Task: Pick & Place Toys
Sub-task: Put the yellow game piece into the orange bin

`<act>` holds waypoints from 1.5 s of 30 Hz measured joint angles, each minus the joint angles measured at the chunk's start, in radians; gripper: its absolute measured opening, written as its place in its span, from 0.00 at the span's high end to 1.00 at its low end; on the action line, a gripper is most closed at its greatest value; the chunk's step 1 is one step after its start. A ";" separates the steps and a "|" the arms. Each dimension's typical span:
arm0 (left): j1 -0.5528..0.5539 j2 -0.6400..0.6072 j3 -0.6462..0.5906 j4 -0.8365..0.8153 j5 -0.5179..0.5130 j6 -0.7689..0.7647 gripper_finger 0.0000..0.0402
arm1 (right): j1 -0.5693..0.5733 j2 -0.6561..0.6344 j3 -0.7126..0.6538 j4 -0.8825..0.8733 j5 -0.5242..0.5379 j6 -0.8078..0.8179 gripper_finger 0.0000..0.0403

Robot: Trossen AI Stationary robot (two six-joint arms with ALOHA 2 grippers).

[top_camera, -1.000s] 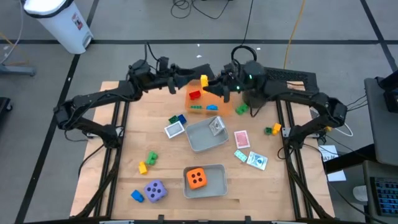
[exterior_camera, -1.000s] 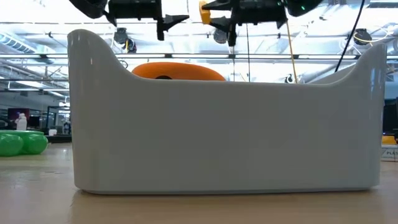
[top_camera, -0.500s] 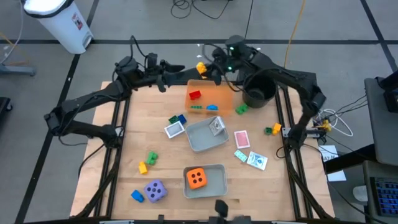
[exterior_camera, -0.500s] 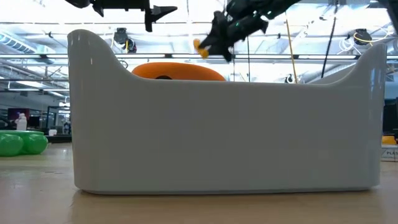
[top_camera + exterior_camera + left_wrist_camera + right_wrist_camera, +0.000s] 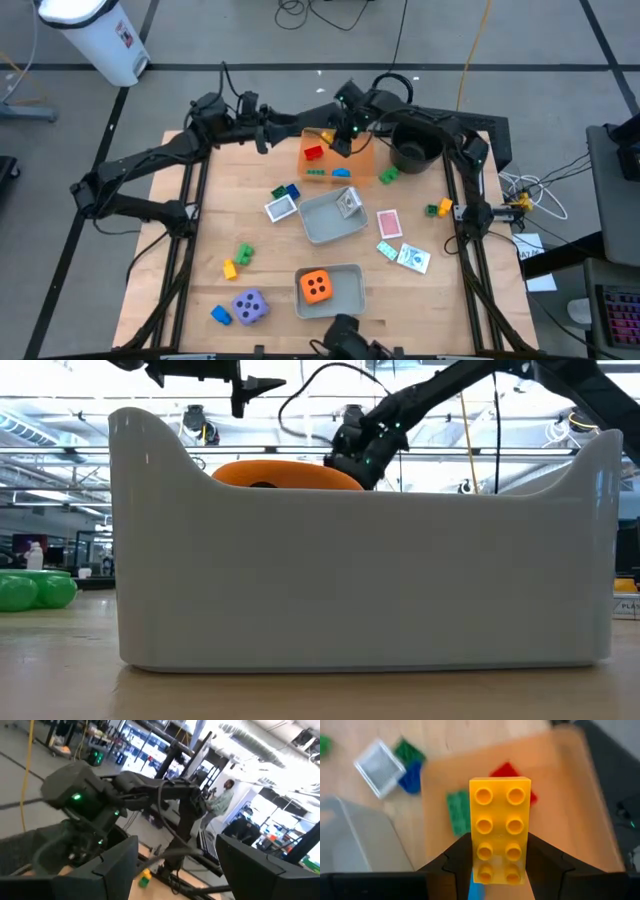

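The whole desk (image 5: 200, 250) is being viewed from overhead; a grey tray (image 5: 360, 580), shared with that view, is being faced closely at desk level.

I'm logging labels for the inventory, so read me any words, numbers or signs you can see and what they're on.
No text can be read with confidence.
White bin: label too small to read.
Papers right of the table: print too small.
Cards: patterns only, nothing legible.
Orange die: dark pips, no numerals.
Purple die: light pips, no numerals.
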 joint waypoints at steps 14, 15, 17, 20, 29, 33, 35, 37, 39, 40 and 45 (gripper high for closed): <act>-0.003 0.000 0.000 -0.019 0.000 -0.005 0.32 | 0.111 0.090 0.000 -0.006 0.126 -0.122 0.65; -0.003 0.000 0.000 -0.019 0.000 -0.005 0.32 | 0.116 0.089 0.000 0.008 0.126 -0.126 0.65; -0.003 0.000 0.000 -0.019 0.000 -0.007 0.32 | 0.126 0.099 0.002 0.046 0.132 -0.127 0.65; -0.003 0.000 0.000 -0.019 0.000 -0.010 0.32 | 0.132 0.116 0.000 0.049 0.151 -0.119 0.65; -0.003 0.000 0.000 -0.019 0.000 -0.031 0.32 | 0.132 0.161 -0.001 0.044 0.199 -0.075 0.65; -0.003 0.000 0.000 -0.021 0.001 -0.037 0.32 | 0.131 0.160 -0.001 0.047 0.202 -0.072 0.65; -0.005 0.000 0.000 -0.024 0.000 -0.038 0.32 | 0.131 0.160 -0.001 0.056 0.202 -0.072 0.65; -0.009 0.000 0.000 -0.027 0.000 -0.038 0.32 | 0.131 0.160 -0.001 0.060 0.202 -0.072 0.65; -0.010 0.000 0.000 -0.027 0.000 -0.038 0.32 | 0.131 0.160 -0.001 0.056 0.202 -0.072 0.65; -0.010 0.000 0.000 -0.027 0.000 -0.038 0.32 | 0.131 0.160 -0.001 0.056 0.202 -0.072 0.65; -0.011 0.000 0.000 -0.027 0.000 -0.050 0.32 | 0.131 0.160 -0.020 0.069 0.203 -0.072 0.65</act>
